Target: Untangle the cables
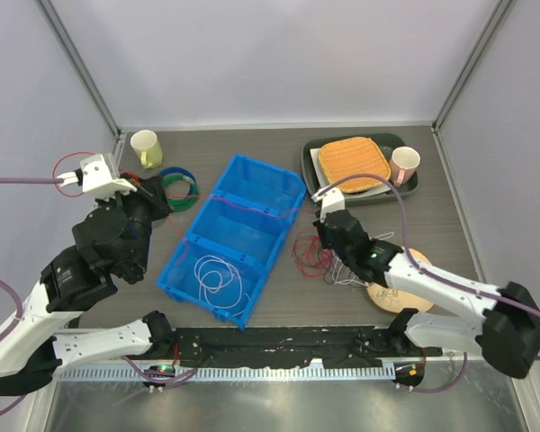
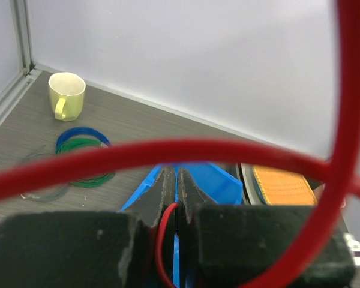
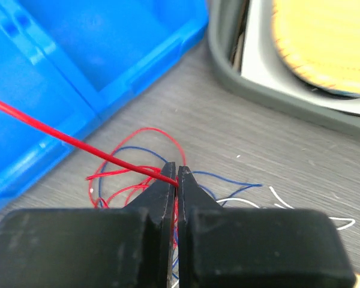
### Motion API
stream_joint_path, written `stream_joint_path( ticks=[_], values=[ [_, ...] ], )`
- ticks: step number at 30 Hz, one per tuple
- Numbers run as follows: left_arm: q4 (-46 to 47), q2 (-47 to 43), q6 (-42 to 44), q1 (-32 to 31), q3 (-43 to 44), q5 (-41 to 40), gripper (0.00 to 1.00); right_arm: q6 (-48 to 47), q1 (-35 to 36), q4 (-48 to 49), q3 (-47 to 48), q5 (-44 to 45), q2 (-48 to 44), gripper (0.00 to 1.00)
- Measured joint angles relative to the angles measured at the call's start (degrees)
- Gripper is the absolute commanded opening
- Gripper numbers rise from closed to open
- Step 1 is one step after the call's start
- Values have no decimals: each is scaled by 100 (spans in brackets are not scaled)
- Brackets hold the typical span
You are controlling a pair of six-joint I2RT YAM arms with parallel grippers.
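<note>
- The left gripper (image 2: pixel 176 177), at the far left of the table, is closed right down on a red wire (image 3: pixel 60 135). The slack past its jaws curls in a wide loop in front of its own camera.
- The right gripper (image 3: pixel 177 174) is pinched tight on a red strand too, just over the tangle (image 1: pixel 313 254).
- The tangle lies on the table between the bin (image 1: pixel 261 184) and the right arm, near the tray (image 1: pixel 309 171). It is red, dark blue and white strands in loose, crossing loops.
- The red wire runs nearly straight from left to right over the bin. It looks like one strand held at both ends, though I cannot follow it the whole way.
- A white wire (image 1: pixel 218 273) lies coiled by itself in the bin's near compartment.
- The wires look very light and limp, with a little spring that keeps them in loops, so they will likely drag their neighbours rather than part cleanly.
- The smooth, thin insulation could slip through the pads, so a full pinch is needed.
- The best hold is probably on a single strand where it leaves the knot, not on the bunch.
- A slow, steady pull away from the heap seems wise, since a jerk may tighten the crossings or sweep the whole heap along.
</note>
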Motion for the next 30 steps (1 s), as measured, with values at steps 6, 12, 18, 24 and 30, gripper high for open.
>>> stream_joint_path(
  ticks=[6, 12, 18, 24, 30],
  values=[
    [87, -107, 155, 0, -157, 345, 0, 103, -22, 31, 96, -61, -1552, 1],
    [315, 376, 326, 0, -588, 1322, 0, -48, -22, 551, 638, -1241, -2424, 1],
    [772, 673, 651, -2, -1375, 2693, 0, 179, -22, 1038, 1213, -2448, -2618, 1],
    [1003, 1054, 442, 31, -1386, 2234, 0, 649, -17, 1086, 1598, -2809, -1294, 1],
    [1038, 1860, -369, 1082, -1272, 2448, 0, 1117, -7, 575, 1958, -2371, 363, 1]
  ],
)
